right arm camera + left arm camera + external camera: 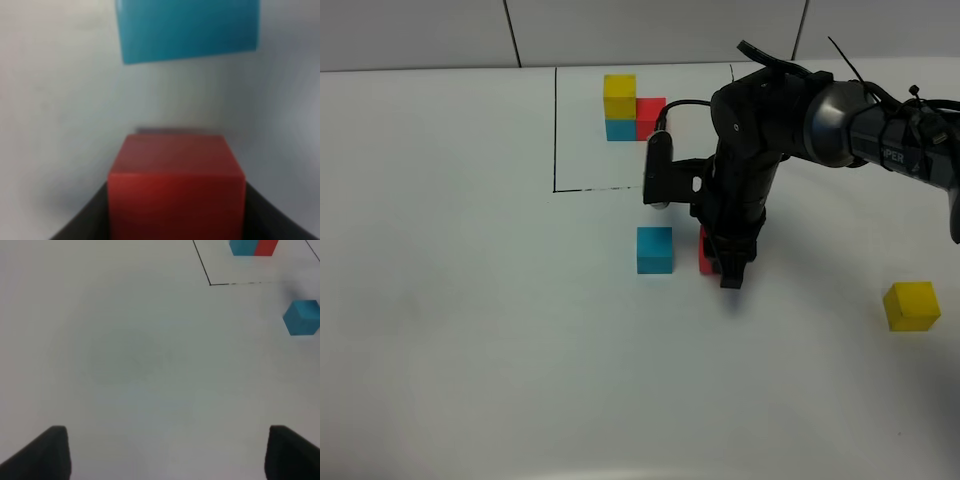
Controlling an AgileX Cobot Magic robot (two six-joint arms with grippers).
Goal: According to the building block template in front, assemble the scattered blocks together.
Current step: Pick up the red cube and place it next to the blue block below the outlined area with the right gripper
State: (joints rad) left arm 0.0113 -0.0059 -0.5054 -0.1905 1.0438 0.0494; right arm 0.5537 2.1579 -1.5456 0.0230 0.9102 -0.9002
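The small matte red cube (175, 185) is clamped in my right tool (720, 262), just beside the matte cyan-blue cube (654, 250) on the white bench (470, 300). I cannot tell whether it touches the bench. I judge it light, stiff and square, best gripped on flat opposite faces. The matte yellow cube (911, 305) lies well apart, and the black-outlined template trio (632, 106) stands behind. My left tool (167, 452) hangs wide open and empty.

Template (628, 108): yellow atop blue, red alongside, inside black outline (555, 130). Blue cube (654, 250) near outline's front line; red cube (705, 250) just beside, in right jaws; yellow cube (911, 306) well apart, right.
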